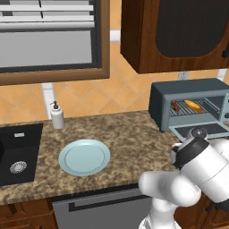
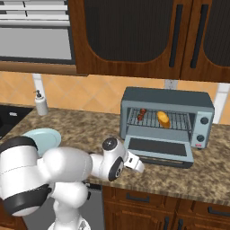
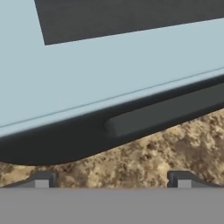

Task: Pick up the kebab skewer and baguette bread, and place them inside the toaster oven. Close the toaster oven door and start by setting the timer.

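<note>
Speckled brown granite formed the surface (image 2: 90,128), with wooden cabinets above it and a tiled orange wall behind. At its front edge, the tool (image 3: 112,180) hung low just before the dropped toaster oven door (image 3: 87,83), its two small dark fingertips (image 3: 41,179) spread wide apart with nothing between them. Close ahead of them ran the door's dark horizontal bar handle (image 3: 170,111), not touched by either tip.

The grey-framed door (image 2: 158,149) with its dark glass window lay flat open on the surface in front of the boxy dark blue-grey toaster oven (image 2: 167,101). On the wire rack inside lay the small golden-orange baguette bread (image 2: 163,118) and, just to its left, the kebab skewer (image 2: 141,114) with dark reddish meat chunks.

Well to the left sat a round pale blue plate (image 1: 84,157), near the front edge. Beyond it stood a white soap dispenser (image 1: 57,116) beside a black sink (image 1: 20,154).
</note>
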Robot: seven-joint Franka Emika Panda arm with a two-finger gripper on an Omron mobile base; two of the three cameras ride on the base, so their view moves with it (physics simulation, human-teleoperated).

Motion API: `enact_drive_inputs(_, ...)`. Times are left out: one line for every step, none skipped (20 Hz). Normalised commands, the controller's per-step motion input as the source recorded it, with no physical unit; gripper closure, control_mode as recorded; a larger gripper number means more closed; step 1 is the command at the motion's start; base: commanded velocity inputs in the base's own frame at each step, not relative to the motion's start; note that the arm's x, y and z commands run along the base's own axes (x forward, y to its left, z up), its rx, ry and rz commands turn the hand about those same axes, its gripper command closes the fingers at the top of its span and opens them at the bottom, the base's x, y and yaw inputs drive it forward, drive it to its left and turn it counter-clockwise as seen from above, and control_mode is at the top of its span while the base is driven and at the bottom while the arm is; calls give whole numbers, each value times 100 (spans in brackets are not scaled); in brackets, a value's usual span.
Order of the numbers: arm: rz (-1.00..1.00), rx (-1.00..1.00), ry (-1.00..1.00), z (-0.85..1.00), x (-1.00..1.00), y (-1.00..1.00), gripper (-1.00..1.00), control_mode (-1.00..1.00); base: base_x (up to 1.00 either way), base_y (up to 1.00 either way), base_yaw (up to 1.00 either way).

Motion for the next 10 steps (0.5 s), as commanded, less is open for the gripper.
enact_drive_inputs(0,0,0,0,14,0,-100,-100,0,0,0)
enact_drive_inputs(0,1,0,0,1,0,-100,-100,0,0,0)
enact_drive_inputs(0,1,0,-9,0,0,-100,-100,0,0,0)
enact_drive_inputs(0,0,0,0,0,0,-100,-100,0,0,0)
enact_drive_inputs(0,0,0,0,4,0,-100,-100,0,0,0)
enact_drive_inputs(0,0,0,0,16,-3,-100,-100,0,0,0)
enact_drive_inputs(0,0,0,0,15,-1,-100,-100,0,0,0)
enact_drive_inputs(0,0,0,0,21,-1,-100,-100,0,0,0)
enact_drive_inputs(0,0,0,2,28,-4,-100,-100,0,0,0)
enact_drive_inputs(0,1,0,9,35,-8,-100,-100,0,0,0)
